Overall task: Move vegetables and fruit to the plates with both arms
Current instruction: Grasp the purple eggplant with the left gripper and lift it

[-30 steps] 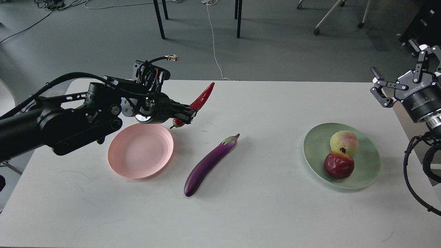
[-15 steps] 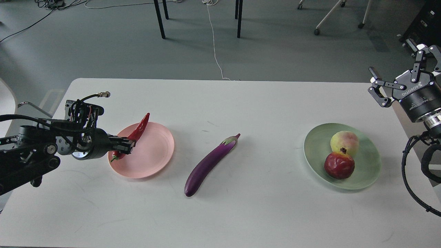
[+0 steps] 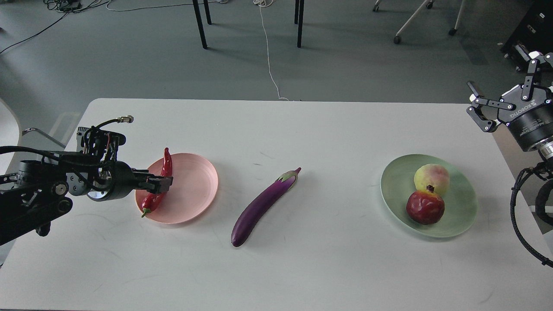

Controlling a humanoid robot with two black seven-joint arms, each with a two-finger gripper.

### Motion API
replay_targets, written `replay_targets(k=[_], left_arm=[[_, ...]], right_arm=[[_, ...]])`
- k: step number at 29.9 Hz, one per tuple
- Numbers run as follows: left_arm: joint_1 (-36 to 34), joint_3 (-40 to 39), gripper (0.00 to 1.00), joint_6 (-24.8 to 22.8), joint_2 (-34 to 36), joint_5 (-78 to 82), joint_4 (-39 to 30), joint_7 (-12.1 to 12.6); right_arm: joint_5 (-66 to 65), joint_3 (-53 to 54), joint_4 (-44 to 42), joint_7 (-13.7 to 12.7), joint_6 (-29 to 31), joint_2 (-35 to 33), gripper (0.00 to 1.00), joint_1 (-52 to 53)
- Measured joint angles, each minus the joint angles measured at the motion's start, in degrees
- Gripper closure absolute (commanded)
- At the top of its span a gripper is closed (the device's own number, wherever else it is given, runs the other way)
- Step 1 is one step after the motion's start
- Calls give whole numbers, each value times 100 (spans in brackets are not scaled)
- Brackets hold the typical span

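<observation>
The red chili pepper lies across the left rim of the pale pink plate, stem end hanging over the rim. My left gripper is low at that rim, its fingers slightly apart on either side of the chili. The purple eggplant lies on the table between the plates. The pale green plate holds the peach and the pomegranate, touching each other. My right gripper is open and empty, raised beyond the table's right edge.
The white table has bare surface in front and behind the plates. Beyond its far edge are the grey floor, chair legs and a white cable.
My left arm swung left and down, carrying the chili from mid-air to the pink plate. The chili has since slid lower between the fingers and rests on the rim. The right gripper shifted slightly.
</observation>
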Motion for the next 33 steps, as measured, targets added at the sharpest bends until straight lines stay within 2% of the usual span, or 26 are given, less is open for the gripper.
replay_targets(k=[6, 11, 18, 23, 26, 33], left_arm=[[-617, -263, 18, -97, -128, 19, -980, 22], [-815, -220, 22, -121, -925, 243, -1282, 78], [-746, 112, 24, -310, -1826, 1270, -1174, 72], [-599, 331, 24, -346, -2497, 1924, -547, 91], [-430, 335, 24, -337, -2618, 2128, -243, 120], [-180, 348, 24, -318, -2622, 2241, -129, 237]], right_arm=[[0, 0, -8, 0, 0, 14, 2, -19], [0, 0, -8, 0, 0, 5, 2, -19], [0, 25, -8, 0, 0, -117, 2, -60], [3, 54, 4, 0, 0, -124, 2, -63], [6, 59, 30, 0, 0, -124, 2, -63], [6, 54, 30, 0, 0, -124, 2, -63]])
